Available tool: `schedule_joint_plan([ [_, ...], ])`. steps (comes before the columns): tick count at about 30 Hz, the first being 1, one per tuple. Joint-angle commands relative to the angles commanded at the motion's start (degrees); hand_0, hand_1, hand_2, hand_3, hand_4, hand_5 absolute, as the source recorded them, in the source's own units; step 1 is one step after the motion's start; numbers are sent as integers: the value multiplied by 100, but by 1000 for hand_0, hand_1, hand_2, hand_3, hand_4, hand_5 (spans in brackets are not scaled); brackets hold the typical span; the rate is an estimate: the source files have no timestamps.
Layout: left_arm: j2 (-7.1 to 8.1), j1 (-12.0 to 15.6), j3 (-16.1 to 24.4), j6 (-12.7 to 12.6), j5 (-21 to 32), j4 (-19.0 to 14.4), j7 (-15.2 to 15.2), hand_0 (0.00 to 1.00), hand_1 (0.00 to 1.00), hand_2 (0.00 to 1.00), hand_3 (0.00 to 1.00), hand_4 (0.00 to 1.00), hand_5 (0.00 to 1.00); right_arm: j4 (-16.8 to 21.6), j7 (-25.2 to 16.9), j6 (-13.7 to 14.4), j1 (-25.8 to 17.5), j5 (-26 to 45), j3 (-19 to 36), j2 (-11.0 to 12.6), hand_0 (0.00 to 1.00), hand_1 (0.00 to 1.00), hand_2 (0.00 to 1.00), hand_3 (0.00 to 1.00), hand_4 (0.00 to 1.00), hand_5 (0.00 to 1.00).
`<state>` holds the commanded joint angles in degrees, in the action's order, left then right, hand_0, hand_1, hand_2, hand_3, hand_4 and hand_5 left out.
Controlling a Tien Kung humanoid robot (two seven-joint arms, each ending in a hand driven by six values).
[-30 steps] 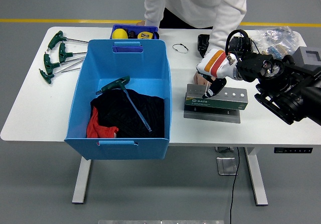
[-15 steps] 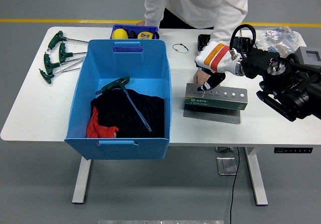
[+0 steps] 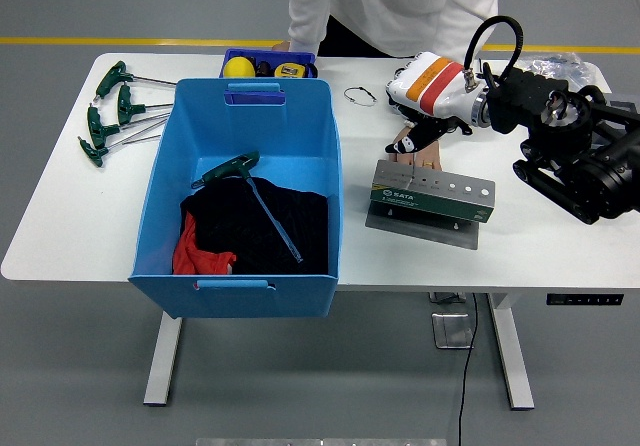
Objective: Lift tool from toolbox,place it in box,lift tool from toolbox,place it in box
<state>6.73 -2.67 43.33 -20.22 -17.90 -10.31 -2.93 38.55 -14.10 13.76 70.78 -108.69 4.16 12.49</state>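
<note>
A green tool holder (image 3: pixel 432 195) with a row of holes stands on its grey base plate (image 3: pixel 420 230) to the right of the blue box (image 3: pixel 158 206). My right hand (image 3: pixel 408 146), white with an orange band, hovers over the holder's left end, fingers shut on a tool. The tool's thin metal shaft (image 3: pixel 412 171) runs down from the hand into the holder; its handle is hidden in the hand. A person's hand (image 3: pixel 422 156) rests just behind the holder. In the box a green T-handle wrench (image 3: pixel 230 169) lies on black cloth (image 3: pixel 255 228).
Several green T-handle wrenches (image 3: pixel 108 114) lie at the table's far left. A small blue tray (image 3: pixel 266 64) with yellow items sits behind the box. A plastic bag (image 3: pixel 548 70) is at the far right. Red cloth (image 3: pixel 195 256) lies in the box's near corner.
My right hand has risen and moved back from the holder's top, drawing the thin shaft upward. The holder has shifted slightly.
</note>
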Motion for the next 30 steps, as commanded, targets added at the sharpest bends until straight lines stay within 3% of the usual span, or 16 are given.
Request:
schedule_joint_plan([
  [11,6,13,38,-14,-82,0,-31,457,444,482,755,824,774,646,255,-392,154,-334,905,110,2,2,2,4,856,660],
  [17,7,22,84,-24,-160,0,-57,458,442,483,755,824,774,1295,452,-479,216,-100,1377,13,2,2,2,7,855,660],
  [23,14,21,82,-24,-189,0,-72,460,443,484,756,824,775,1914,697,-438,311,262,1239,-224,2,2,28,42,856,655],
  [25,17,18,78,-22,-190,0,-71,460,443,484,756,824,775,2026,768,-437,331,327,1081,-313,2,2,28,42,856,655],
  [26,18,17,76,-22,-188,0,-70,459,442,483,755,824,776,2058,795,-452,342,342,1013,-352,2,2,108,153,872,640],
  [30,28,7,34,-16,-150,0,-59,459,442,483,755,824,776,2130,886,-560,405,440,591,-559,2,2,108,153,872,640],
])
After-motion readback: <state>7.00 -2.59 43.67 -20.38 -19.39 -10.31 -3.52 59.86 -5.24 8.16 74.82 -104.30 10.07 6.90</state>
